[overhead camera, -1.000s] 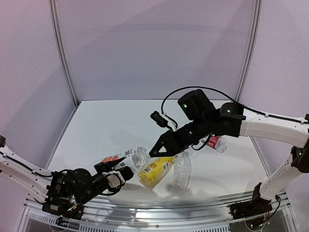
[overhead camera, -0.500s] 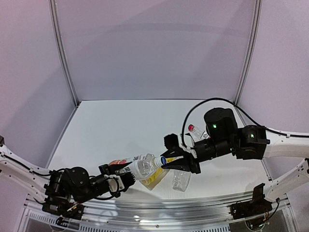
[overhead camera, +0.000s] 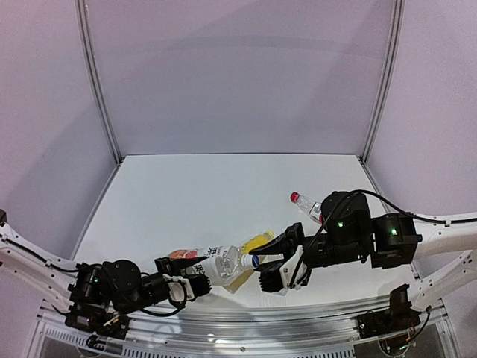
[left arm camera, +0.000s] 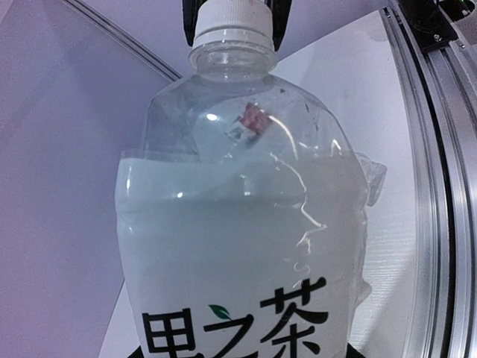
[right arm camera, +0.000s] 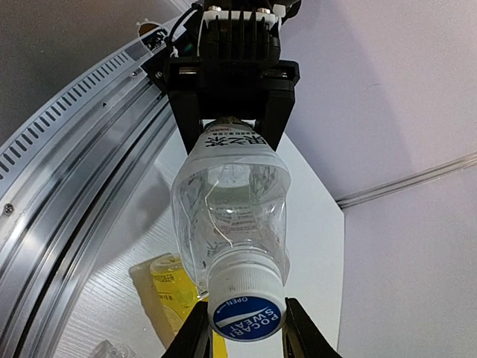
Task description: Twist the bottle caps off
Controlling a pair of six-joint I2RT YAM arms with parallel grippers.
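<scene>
My left gripper (overhead camera: 195, 274) is shut on the lower body of the clear bottle with the fruit-picture label (overhead camera: 216, 262), holding it off the table with its neck pointing right. The label (left arm camera: 231, 261) shows in the lower part of the left wrist view. On the neck sits a blue-and-white cap (right arm camera: 246, 317), white-sided (left arm camera: 231, 22), and my right gripper (overhead camera: 258, 262) is shut on that cap, one finger (right arm camera: 192, 335) on each side. Under the held bottle the yellow bottle (overhead camera: 255, 242) lies on the table. A clear bottle with a red cap (overhead camera: 297, 197) and red label lies further back on the right.
An aluminium rail (overhead camera: 238, 317) runs along the near table edge, just below both grippers. White walls with metal corner posts (overhead camera: 100, 89) close in the table at the back and sides. My right arm (overhead camera: 373, 239) reaches in from the right.
My right arm has swung from above the yellow bottle down toward the near edge and now grips the cap. My left gripper has kept the bottle raised, neck to the right.
</scene>
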